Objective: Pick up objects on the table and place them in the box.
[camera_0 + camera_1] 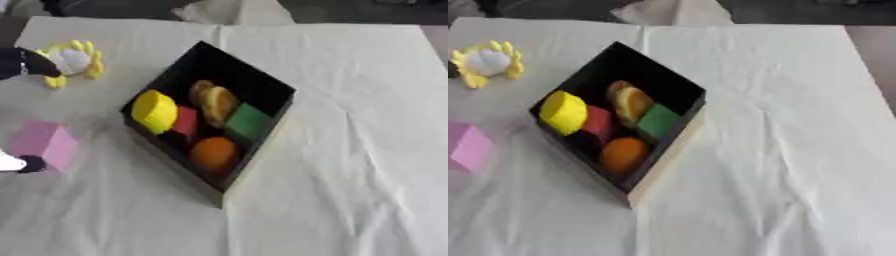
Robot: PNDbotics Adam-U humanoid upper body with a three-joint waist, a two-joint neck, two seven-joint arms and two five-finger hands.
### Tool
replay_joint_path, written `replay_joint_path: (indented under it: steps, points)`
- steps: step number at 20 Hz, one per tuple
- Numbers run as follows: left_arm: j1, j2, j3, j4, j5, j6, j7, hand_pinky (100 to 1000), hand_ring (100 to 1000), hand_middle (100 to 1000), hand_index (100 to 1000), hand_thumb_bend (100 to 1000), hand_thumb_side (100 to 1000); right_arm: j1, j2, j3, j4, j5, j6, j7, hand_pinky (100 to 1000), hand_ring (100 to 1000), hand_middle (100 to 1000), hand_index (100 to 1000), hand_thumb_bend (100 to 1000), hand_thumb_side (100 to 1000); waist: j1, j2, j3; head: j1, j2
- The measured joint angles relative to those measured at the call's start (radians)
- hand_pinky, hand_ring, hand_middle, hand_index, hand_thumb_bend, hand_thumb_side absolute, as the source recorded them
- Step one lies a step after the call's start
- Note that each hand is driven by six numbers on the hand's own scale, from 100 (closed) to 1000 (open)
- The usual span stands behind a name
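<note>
Black box holds blocks; pink cube, yellow-white flower outside

White-clothed table, black box, pink block, yellow flower toy

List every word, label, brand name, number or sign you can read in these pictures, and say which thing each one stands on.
None: no readable text shows anywhere.
Box: plain black walls, no label.
Yellow block, red block, green block, orange ball: plain colours, no marks.
Pink block and flower-shaped toy on the cloth: no writing visible.
</note>
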Motion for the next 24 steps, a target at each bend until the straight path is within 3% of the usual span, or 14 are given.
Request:
replay_joint_path:
  steps: [3,11,13,18,24]
  points:
    - [-0.004,0.002,-0.015,0.005,0.001,0.029,-0.048,952,918,866,924,711,134,0.006,-0.005,-0.01,0.0,-0.006,0.0,-0.013,836,790,749,768,100,158,0.0,0.0,-0.006,0.0,0.0]
    - [-0.063,0.004,-0.06,0.133,-0.006,0.047,-0.149,957,930,879,922,714,100,0.024,-0.008,-0.028,0.0,-0.019,0.015,-0.045,831,778,739,755,100,179,0.003,-0.001,-0.008,0.006,0.019]
    - [-0.068,0.003,-0.067,0.167,-0.015,0.04,-0.166,960,931,880,923,693,100,0.031,-0.008,-0.028,0.0,-0.021,0.019,-0.048,831,778,738,754,100,187,0.003,-0.001,-0.009,0.009,0.021]
    - [-0.081,0.0,-0.073,0.232,-0.028,0.004,-0.193,960,927,870,919,740,100,0.04,-0.008,-0.028,0.0,-0.021,0.024,-0.052,830,774,735,750,100,205,0.005,-0.001,-0.011,0.01,0.028]
    - [-0.115,-0.018,-0.081,0.319,-0.094,-0.035,-0.192,958,926,873,918,681,100,0.049,-0.007,-0.029,0.0,-0.021,0.029,-0.057,828,770,731,743,100,218,0.005,0.0,-0.016,0.015,0.035]
